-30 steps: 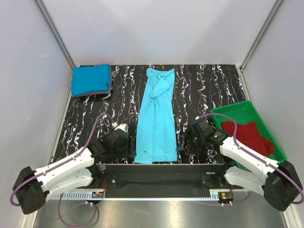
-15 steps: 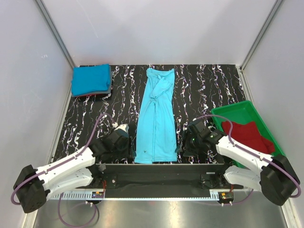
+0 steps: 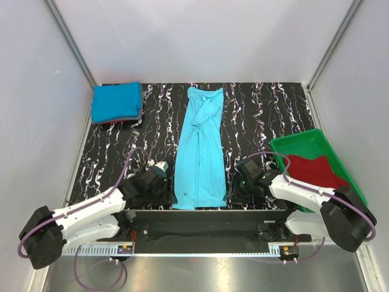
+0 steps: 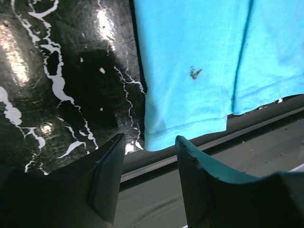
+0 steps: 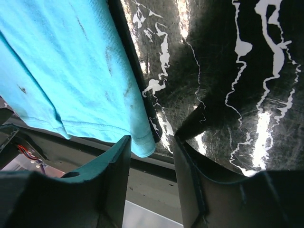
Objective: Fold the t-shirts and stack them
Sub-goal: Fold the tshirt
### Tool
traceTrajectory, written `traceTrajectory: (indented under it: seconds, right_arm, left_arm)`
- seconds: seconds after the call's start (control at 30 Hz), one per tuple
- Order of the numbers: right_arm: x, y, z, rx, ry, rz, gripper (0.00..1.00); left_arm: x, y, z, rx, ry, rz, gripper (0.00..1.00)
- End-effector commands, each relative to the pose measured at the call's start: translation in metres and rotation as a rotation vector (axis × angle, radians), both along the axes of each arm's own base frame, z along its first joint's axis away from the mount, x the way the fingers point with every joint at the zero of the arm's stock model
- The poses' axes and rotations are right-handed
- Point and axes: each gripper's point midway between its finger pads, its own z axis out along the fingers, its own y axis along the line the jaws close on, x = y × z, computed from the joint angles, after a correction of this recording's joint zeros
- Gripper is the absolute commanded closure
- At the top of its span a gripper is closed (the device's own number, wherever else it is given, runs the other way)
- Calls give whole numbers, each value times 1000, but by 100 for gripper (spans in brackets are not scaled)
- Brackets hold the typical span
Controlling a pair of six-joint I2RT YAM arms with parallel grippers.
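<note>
The black, white-veined desk (image 3: 261, 109) carries a light turquoise t-shirt (image 3: 200, 152), folded lengthwise into a long strip along the 12-to-6 line through the middle, collar end far, hem at the desk's near edge. At about 4 o'clock a green tray (image 3: 302, 142) holds a crumpled dark red t-shirt (image 3: 316, 173). At 10 o'clock sits a folded stack with a deeper blue t-shirt (image 3: 117, 101) on top and grey and dark red edges showing beneath.

The left gripper (image 3: 165, 191) is low at the strip's 7 o'clock corner. In its wrist view the left gripper (image 4: 151, 141) stands with jaws apart, and the hem corner of the turquoise cloth (image 4: 209, 57) lies in the gap, not pinched. The right gripper (image 3: 232, 191) sits at the 5 o'clock corner. There too the right gripper (image 5: 152, 142) is spread, with the opposite hem corner (image 5: 71, 80) between its tips, unclamped.
</note>
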Motion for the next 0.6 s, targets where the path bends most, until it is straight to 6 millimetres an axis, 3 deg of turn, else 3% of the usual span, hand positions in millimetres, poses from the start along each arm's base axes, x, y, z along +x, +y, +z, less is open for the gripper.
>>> traceTrajectory:
  seconds: [0.0,0.23,0.43,0.5,0.57]
  right_arm:
    - [4,-4,-8,-25,-32,-26,55]
    - [3,6,-7,27,-23,-15,74]
    - [-3,9,-9,39,9,11,68]
    - [-4,9,-8,45,9,11,76]
    - [-7,3,-10,26,16,-1,91]
  left_arm:
    - [2,-17,6,-79,-7,-21,48]
    - [0,-32,12,-182,-10,-38,47]
    - [-2,-29,7,-171,-4,-31,47]
    - [-1,-25,4,-146,-4,-24,48]
    - [-2,-18,1,-106,0,-19,48]
